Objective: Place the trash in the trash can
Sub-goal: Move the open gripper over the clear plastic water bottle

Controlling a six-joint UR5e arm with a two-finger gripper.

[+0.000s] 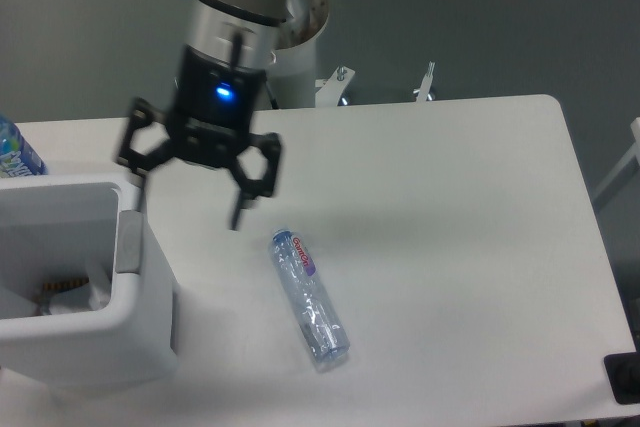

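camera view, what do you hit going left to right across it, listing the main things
blue-labelled water bottle → trash can → claw, open and empty → crushed bottle lying on the table

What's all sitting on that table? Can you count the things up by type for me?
Bottles: 2, a crushed clear bottle lying on the table and a blue-labelled bottle at the left edge.
Bins: 1, the white trash can.
Paper wads: 1, the white wad inside the bin.
Total: 4.
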